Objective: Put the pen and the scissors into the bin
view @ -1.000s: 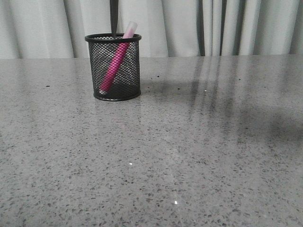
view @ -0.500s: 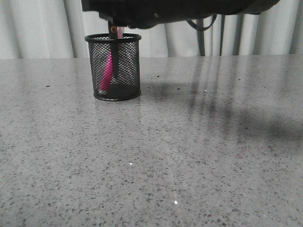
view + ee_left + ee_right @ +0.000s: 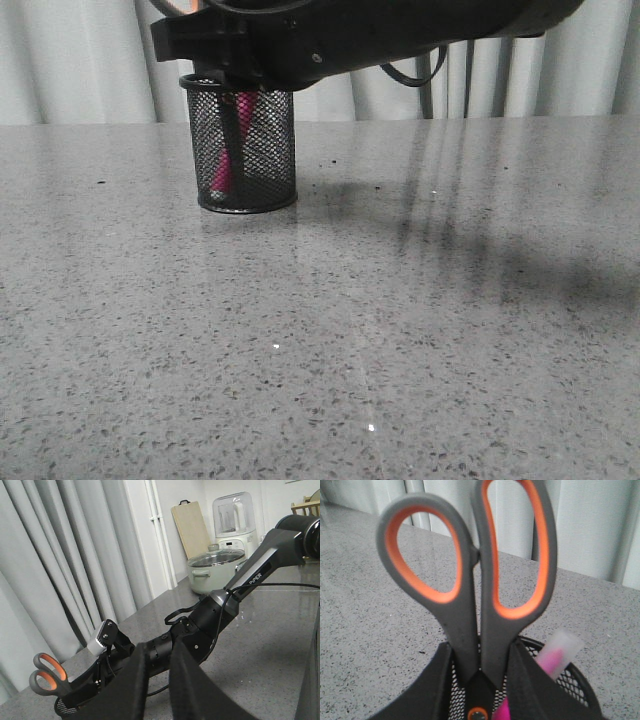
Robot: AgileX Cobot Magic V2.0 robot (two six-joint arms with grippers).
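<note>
The black mesh bin [image 3: 262, 150] stands on the grey table, back left. Inside it the pink pen [image 3: 222, 172] leans, and the dark blades of the scissors [image 3: 236, 135] reach down beside it. My right arm [image 3: 350, 40] hangs over the bin. In the right wrist view my right gripper [image 3: 480, 675] is shut on the scissors [image 3: 470, 585] just below the orange-lined loops, above the orange pivot screw [image 3: 477, 713]. The pen's clear cap [image 3: 561, 652] pokes over the bin rim [image 3: 572, 677]. My left gripper [image 3: 157, 680] is held high, open by a narrow gap, with nothing in it.
Grey curtains [image 3: 80, 60] hang behind the speckled table [image 3: 400, 330]. Past the right arm [image 3: 210, 620], the left wrist view shows a lidded pot [image 3: 215, 570], a blender [image 3: 231, 520] and a wooden board [image 3: 190, 527] at the wall.
My right arm has come down into the front view over the bin, lowering the scissors blades deeper into it. The pen now stands more upright.
</note>
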